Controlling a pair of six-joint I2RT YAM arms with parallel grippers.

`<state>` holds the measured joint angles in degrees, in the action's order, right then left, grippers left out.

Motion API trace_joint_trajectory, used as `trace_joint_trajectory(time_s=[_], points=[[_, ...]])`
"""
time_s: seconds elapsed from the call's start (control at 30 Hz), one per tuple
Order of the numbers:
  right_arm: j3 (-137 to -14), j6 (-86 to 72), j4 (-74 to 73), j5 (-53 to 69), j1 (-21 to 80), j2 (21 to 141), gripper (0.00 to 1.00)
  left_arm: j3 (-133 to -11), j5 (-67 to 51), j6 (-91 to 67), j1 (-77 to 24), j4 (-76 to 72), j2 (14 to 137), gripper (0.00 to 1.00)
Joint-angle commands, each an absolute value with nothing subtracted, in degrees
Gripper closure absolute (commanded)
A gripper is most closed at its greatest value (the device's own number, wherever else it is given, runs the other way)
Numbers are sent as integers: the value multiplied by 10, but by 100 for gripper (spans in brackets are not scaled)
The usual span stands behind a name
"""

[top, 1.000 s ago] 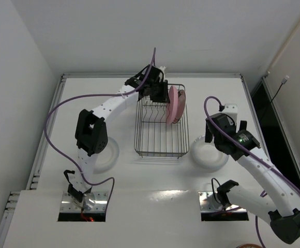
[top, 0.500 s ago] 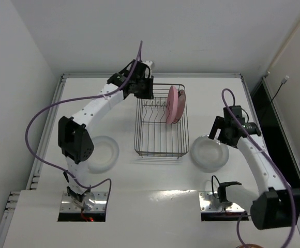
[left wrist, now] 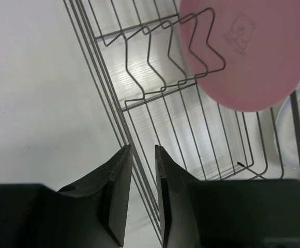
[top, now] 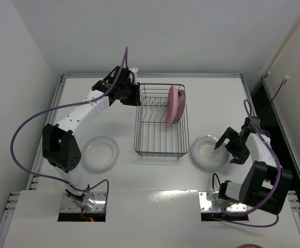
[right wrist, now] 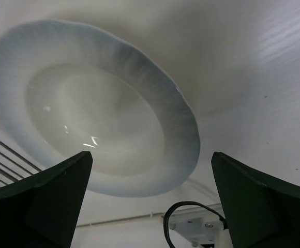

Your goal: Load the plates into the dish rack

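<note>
My left wrist view: pink plate (left wrist: 253, 57) runs off the upper right; whitish plate (left wrist: 295, 134) cut by the right edge.

Right gripper (right wrist: 151, 155) hangs over a whitish translucent plate (right wrist: 88, 103), jaws spread wide with nothing between them. 2 dark fingers (right wrist: 46, 201) show, 1 in each lower corner. Plate lies flat on the white table (right wrist: 253, 77), rim scalloped, centre glossy. Thin dark dish rack wires (right wrist: 10, 149) cross the left edge, just beside the plate. A black cable (right wrist: 191, 202) loops at bottom centre.
</note>
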<state>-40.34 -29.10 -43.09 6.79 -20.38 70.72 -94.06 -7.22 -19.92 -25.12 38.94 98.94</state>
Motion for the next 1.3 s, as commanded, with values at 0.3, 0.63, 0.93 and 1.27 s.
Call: trace_joint_trajectory(time_s=[0.3,0.63,0.93,1.27], points=[[-359,-282,-324,266,-247,816,43,-908,-68,-190,-226,355,941,78],[-369,-304,-271,337,-266,892,100,-903,-86,-190,-226,360,954,78],[-393,-291,-285,331,-286,746,100,-903,-86,-190,-226,360,954,75],[-363,-303,-271,346,-291,648,100,-903,-40,-190,-226,360,939,75]])
